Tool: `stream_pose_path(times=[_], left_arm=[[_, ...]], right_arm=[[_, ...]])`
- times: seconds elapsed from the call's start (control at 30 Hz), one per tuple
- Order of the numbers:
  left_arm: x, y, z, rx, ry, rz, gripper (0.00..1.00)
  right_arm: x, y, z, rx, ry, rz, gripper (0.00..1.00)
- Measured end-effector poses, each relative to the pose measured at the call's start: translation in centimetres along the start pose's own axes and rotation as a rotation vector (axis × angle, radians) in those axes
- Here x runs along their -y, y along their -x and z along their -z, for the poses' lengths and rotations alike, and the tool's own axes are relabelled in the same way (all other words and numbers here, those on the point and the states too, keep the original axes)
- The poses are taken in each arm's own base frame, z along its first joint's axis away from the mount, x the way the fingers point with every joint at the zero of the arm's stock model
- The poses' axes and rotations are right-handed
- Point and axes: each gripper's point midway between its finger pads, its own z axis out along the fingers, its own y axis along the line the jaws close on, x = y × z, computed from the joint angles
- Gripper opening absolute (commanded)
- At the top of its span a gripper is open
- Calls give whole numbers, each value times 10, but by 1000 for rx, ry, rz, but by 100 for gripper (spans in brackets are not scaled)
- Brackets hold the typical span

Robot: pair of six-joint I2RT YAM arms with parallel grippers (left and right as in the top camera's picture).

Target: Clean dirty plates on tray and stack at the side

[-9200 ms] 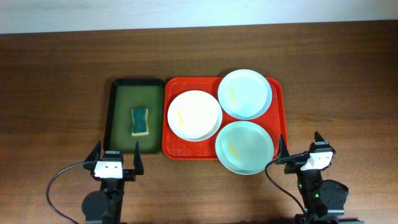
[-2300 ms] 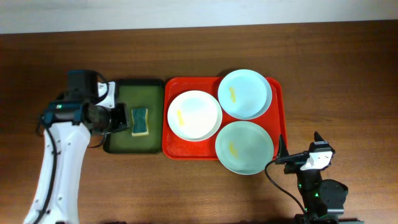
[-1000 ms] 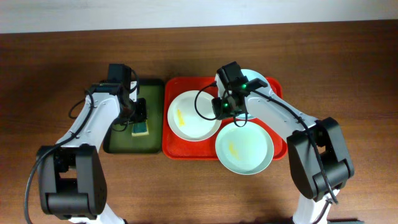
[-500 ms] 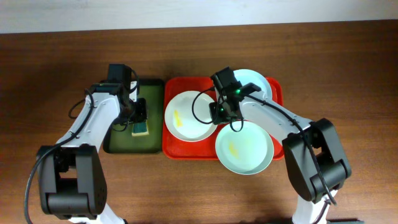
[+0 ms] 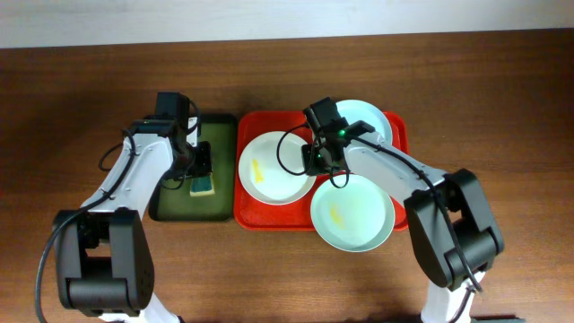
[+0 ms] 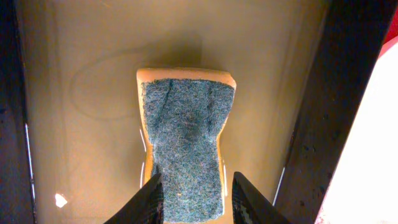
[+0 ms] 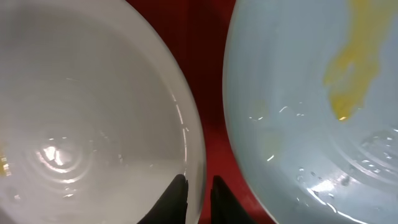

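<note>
Bench: dark brown wood-grain top [image 5: 90,90] with two trays side by side near its middle.
Green plate: round pale green plastic plate [image 5: 352,213], nearest the arm bases. It sits at the near right corner of the tray with its near edge over the rim, and a yellow smear [image 5: 334,215] lies left of its centre.
Tray: large rectangular red-orange plastic tray [image 5: 269,215] with rounded corners and a raised rim, holding all three plates.
White plate: round white plastic plate [image 5: 273,168] on the tray's left half, with a smear left of centre. The right wrist view shows a strip of red tray between its rim and the blue plate.
Right end effector [image 7: 198,194]: low over the white plate's right edge. Its two fingers are nearly together and clamped on the rim, one inside the plate and one outside over the tray.
Green tray: narrower dark green plastic tray [image 5: 175,202], just left of the red-orange one, with a glossy floor.
Sponge: yellow sponge with a blue-green scouring top [image 6: 186,143], lying flat on the green tray's right half.
Left end effector [image 6: 194,200]: fingers stand either side of the sponge's near end. Whether they press on it cannot be told.
Blue plate: round pale blue plastic plate [image 5: 372,130] at the tray's far right corner, partly under the right arm.
Background: pale wall strip [image 5: 287,18] beyond the bench's far edge.
</note>
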Motion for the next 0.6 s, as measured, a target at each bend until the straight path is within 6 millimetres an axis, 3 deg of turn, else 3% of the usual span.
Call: stream_pose_path(times=[0.13, 0.23, 0.6], left_arm=[[0, 0, 0, 0, 0, 0, 27], [0, 0, 0, 0, 0, 4, 34], [-13, -5, -24, 44, 55, 10, 31]], right_arm=[[1, -3, -8, -14, -3, -9, 4], [4, -10, -5, -42, -14, -34, 4], [6, -16, -3, -66, -23, -59, 4]])
